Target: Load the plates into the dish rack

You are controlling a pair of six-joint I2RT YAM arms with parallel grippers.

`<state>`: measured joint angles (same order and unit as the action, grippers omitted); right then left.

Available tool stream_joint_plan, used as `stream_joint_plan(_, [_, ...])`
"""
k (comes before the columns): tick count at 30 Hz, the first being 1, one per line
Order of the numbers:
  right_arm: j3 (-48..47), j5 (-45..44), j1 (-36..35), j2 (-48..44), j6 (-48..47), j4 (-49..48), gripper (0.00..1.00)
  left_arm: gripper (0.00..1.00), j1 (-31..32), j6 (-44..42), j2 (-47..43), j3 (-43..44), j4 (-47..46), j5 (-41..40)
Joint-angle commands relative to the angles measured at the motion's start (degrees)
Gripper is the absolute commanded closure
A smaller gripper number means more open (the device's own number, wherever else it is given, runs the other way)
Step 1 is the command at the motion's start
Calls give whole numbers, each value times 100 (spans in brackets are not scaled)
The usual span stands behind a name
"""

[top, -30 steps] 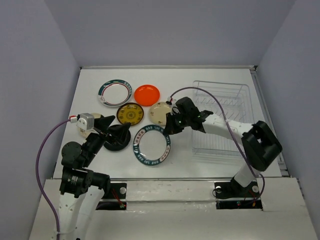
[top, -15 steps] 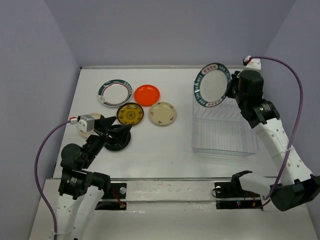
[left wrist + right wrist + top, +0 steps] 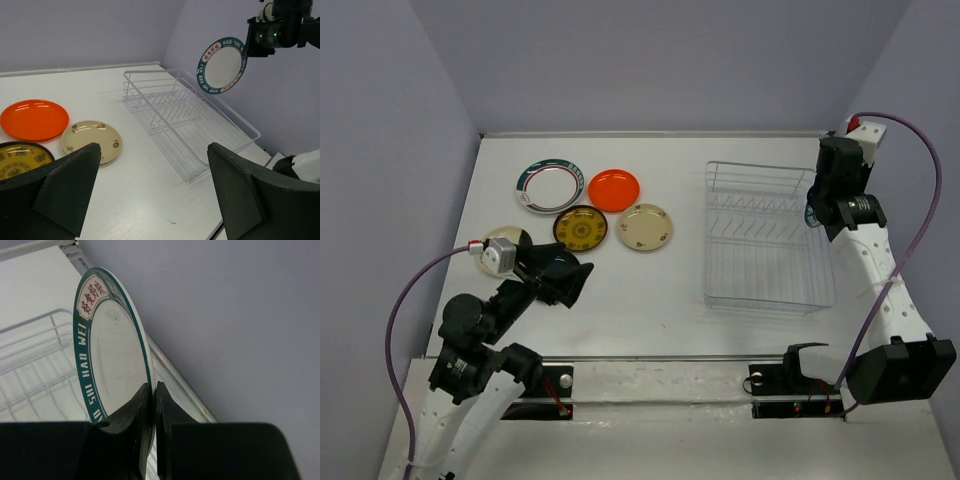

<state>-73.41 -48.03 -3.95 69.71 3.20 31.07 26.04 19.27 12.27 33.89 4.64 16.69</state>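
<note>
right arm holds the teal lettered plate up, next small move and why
Probably lower the right gripper toward the dish rack, keeping the teal lettered plate on edge: it is pinched by its rim, upright, in the air beside the rack, not yet in a slot.

Can see only a crescent of the small beige plate [image 3: 515,234], mid-left of the top view, behind the wrist camera [image 3: 499,254]. Cannot see the bottom of the teal lettered plate [image 3: 115,350], buried in the right gripper [image 3: 151,390], nor all of the dark brown plate [image 3: 17,160], clipped lower left.
</note>
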Motion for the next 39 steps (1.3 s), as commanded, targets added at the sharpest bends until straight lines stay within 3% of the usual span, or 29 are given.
stream_joint_plan(1, [133, -628, 8, -213, -767, -1067, 93, 1, 269, -107, -190, 276, -78, -192])
stream_joint_plan(21, [1417, 909, 8, -54, -347, -1156, 92, 1, 604, -169, -349, 320, 19, -430])
stream_joint_plan(22, [1443, 997, 8, -28, -338, -1147, 89, 1, 604, -169, -340, 311, 10, -430])
stream_joint_plan(23, [1443, 1041, 8, 7, -155, -1147, 79, 1, 604, -169, -331, 311, 19, -438])
stream_joint_plan(28, [1198, 1050, 8, 121, -4, -945, 47, 1, 577, -143, -269, 302, 28, -482])
stream_joint_plan(32, [690, 1032, 8, 60, 215, -515, 27, 1, 516, -116, -225, 311, 28, -500])
stream_joint_plan(37, [231, 1471, -632, -396, 732, -172, 17, 1, 420, 15, -181, 329, 54, -841])
stream_joint_plan(39, [204, 1699, -1343, -432, 1032, -224, 17, 1, 349, 51, -155, 346, 124, -1017])
